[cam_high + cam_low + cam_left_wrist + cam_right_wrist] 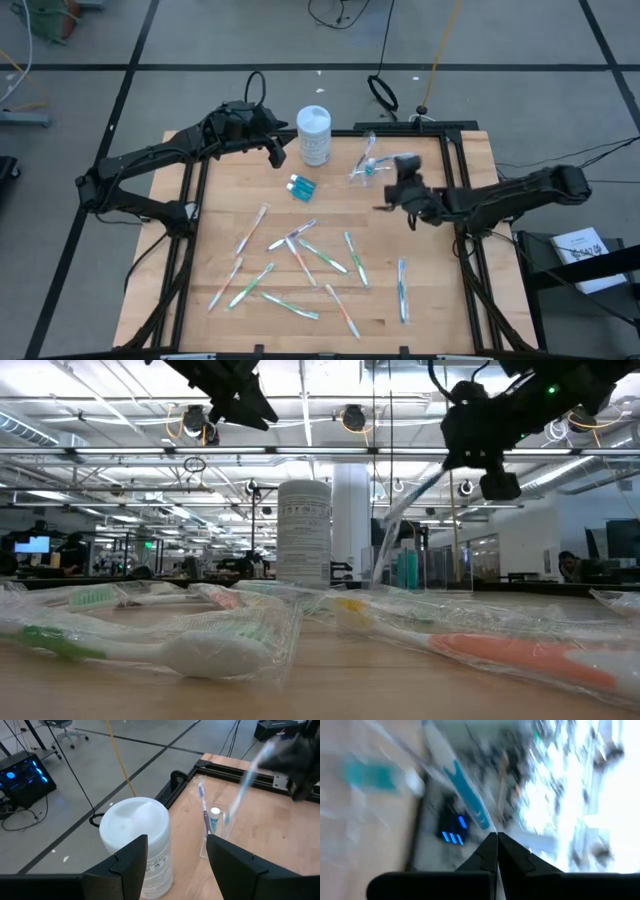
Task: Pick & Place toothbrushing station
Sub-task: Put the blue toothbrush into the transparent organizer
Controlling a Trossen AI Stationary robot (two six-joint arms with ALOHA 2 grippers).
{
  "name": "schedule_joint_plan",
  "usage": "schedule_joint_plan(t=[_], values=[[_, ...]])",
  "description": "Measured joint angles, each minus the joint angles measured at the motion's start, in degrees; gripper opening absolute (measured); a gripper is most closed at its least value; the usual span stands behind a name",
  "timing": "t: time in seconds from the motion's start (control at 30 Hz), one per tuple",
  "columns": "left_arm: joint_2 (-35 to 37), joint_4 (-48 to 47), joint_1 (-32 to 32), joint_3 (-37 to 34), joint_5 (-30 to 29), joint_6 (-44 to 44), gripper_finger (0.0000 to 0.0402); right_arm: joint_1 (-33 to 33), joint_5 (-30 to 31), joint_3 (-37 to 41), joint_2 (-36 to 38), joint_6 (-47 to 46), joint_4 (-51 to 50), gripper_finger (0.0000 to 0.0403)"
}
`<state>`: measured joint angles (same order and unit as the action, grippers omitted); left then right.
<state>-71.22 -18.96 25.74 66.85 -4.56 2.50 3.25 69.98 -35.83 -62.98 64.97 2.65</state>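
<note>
Evidently the right gripper (392, 186), fingertips pinched on a blue-accented toothbrush (465, 790), hangs just at four o'clock from the clear cup (364, 166), presumably to stand the brush in it. At about ten o'clock the left gripper (272, 150) waits with fingers half open, beside the white canister (314, 134), while most toothbrushes (300, 262) lie scattered toward six o'clock.

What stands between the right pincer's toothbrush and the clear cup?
Nothing visible. The right pincer is shut on a blue toothbrush, held in the air beside the clear cup, with bare table between. The white canister stands off to the side.
</note>
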Motion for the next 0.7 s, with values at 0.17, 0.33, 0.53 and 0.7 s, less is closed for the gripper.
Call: schedule_joint_plan(t=[0.17, 0.33, 0.53, 0.7], values=[[0.00, 0.00, 0.00, 0.00, 0.00, 0.09, 0.0209, -2.37, 7.50, 0.00, 1.29, -1.02, -0.93, 0.0000], [0.00, 0.00, 0.00, 0.00, 0.00, 0.00, 0.0209, -4.63, 7.98, 2.78, 1.29, 4.54, -1.21, 0.0000], [0.00, 0.00, 0.00, 0.00, 0.00, -0.02, 0.0209, -8.01, 7.91, 5.82, 1.34, 11.15, -1.25, 0.0000], [0.00, 0.00, 0.00, 0.00, 0.00, 0.00, 0.0209, -9.65, 7.45, 5.88, 1.36, 10.78, -0.82, 0.0000]])
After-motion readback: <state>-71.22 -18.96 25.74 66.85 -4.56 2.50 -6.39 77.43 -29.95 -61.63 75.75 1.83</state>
